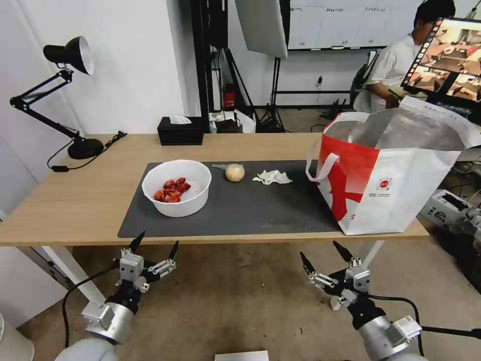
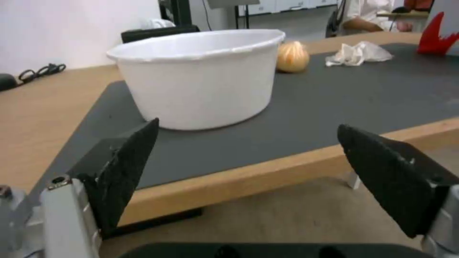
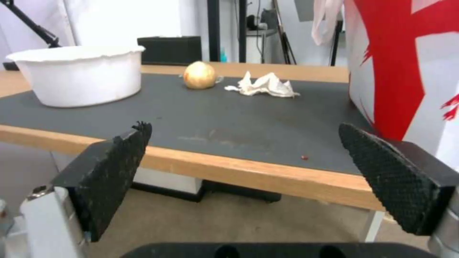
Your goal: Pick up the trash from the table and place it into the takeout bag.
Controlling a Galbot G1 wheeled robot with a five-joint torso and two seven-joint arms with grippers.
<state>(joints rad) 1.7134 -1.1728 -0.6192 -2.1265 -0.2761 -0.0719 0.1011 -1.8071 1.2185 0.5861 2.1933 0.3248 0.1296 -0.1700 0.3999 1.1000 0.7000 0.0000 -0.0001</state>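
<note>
Table (image 1: 90,200) front edge clear — left claw (image 1: 155,244), right claw (image 1: 320,251) below it, both wide open, empty.

silver arms, black cables, black pointed textured fingertips (image 1: 138,239).

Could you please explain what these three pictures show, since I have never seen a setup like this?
It is a two-armed wheeled robot. One picture looks down from its head; the other two come from cameras on its wrists. The left gripper and right gripper are both open, hold nothing and hover before the table's near edge. On the table's dark mat lie a white bowl of red scraps, a wrapped beige ball and a crumpled tissue. The takeout bag stands open on the robot's right side.
</note>
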